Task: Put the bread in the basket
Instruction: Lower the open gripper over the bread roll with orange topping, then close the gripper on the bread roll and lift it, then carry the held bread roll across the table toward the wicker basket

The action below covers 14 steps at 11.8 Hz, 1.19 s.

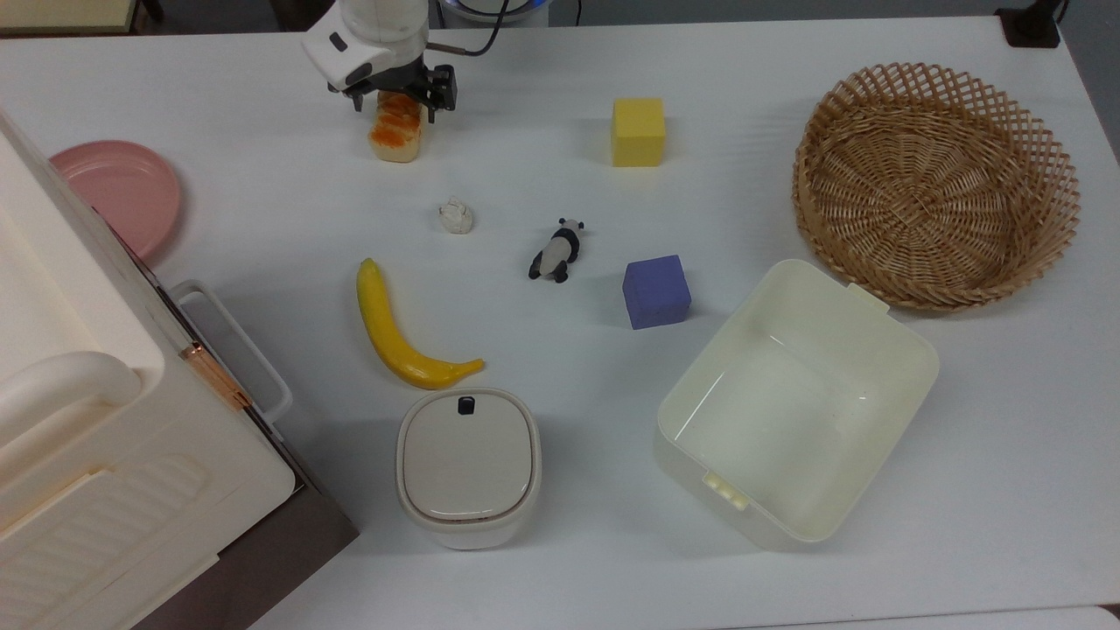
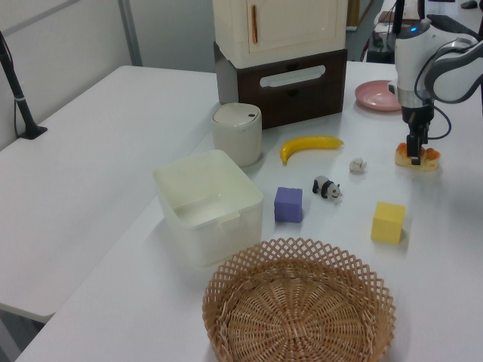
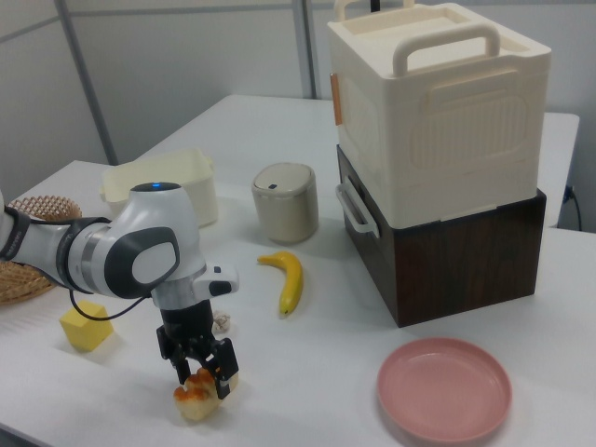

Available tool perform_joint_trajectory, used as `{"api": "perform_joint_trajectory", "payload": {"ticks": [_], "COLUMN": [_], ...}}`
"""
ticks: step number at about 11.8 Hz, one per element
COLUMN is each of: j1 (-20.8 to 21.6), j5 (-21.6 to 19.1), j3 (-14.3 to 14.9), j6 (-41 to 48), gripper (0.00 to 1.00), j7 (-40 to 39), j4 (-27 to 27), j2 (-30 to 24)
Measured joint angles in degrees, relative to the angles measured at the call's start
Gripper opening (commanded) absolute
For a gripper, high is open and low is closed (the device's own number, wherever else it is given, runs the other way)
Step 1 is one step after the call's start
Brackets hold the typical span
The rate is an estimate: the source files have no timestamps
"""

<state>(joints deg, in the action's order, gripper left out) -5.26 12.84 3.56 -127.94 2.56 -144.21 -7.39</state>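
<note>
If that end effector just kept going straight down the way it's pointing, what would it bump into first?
The bread. The end effector points down with open fingers astride the loaf's far end, so it likely meets the bread, or the table beside it; depth is unclear.

White table (image 1: 219,105) holds bread (image 1: 398,136) upper left, basket (image 1: 936,184) upper right, banana (image 1: 394,332), tub (image 1: 796,402), two cubes (image 1: 638,131) mid-frame.

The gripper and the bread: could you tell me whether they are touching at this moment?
Cannot tell. In the top view the gripper straddles the bread's far end with its fingers open, but whether they meet it is unclear.
</note>
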Motion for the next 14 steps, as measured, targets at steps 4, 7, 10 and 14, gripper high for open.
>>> {"api": "perform_joint_trajectory", "payload": {"ticks": [4,7,10,14], "j1": [0.0,0.0,-0.2,3.2], "j5": [0.5,0.5,0.5,0.5], "j3": [0.0,0.0,-0.1,-0.6], "j6": [-0.3,-0.4,1.1,15.7], "gripper": [0.45,0.45,0.46,0.47], "j7": [0.0,0.0,0.0,0.0], "j4": [-0.3,-0.2,1.0,10.1], "j2": [1.2,1.1,-1.0,-6.8]}}
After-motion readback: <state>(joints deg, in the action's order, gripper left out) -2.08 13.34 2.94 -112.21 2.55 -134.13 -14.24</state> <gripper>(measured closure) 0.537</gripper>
